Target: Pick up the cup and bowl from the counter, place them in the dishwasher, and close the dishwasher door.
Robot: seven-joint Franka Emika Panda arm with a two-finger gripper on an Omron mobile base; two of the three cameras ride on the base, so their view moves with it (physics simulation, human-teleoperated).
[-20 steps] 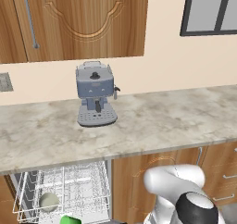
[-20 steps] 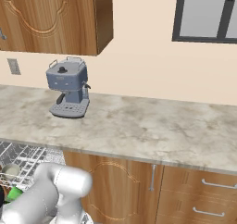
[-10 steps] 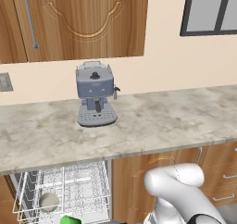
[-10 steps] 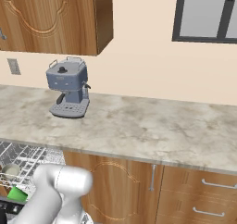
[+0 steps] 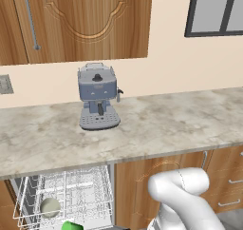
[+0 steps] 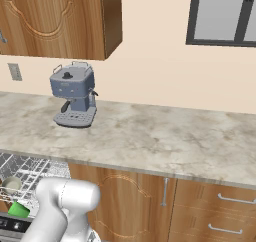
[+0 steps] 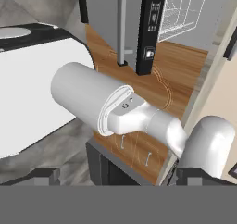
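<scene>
Status of task, items listed from the fingers outward.

1. Fingers point(image 7: 44, 174): tips stood wide apart, with nothing between them.
2. Dishwasher door point(image 7: 102, 15): grey panel ahead of the fingers and apart from them, its dark control edge alongside. It was down and open, not yet shut.
3. Dishwasher point(image 5: 28, 196): beyond the door, farther from the fingers, with its white wire rack point(image 5: 80, 191) drawn out in plain sight.
4. Cup point(image 5: 71, 225): green tumbler on the open door, just in front of the rack. Judged as placed.
5. Bowl point(image 5: 50, 206): grey-beige, inside the rack, just behind the cup. Judged as placed.
6. Table point(image 5: 156, 124): marbled top above the dishwasher, well away from the fingers. It carried a grey coffee machine point(image 5: 97, 102); neither cup nor bowl lay on it.

Remaining, by judgement: one step only, closing the door. Both loading steps looked finished. The fingers would need to get under or against the panel to swing it up.
</scene>
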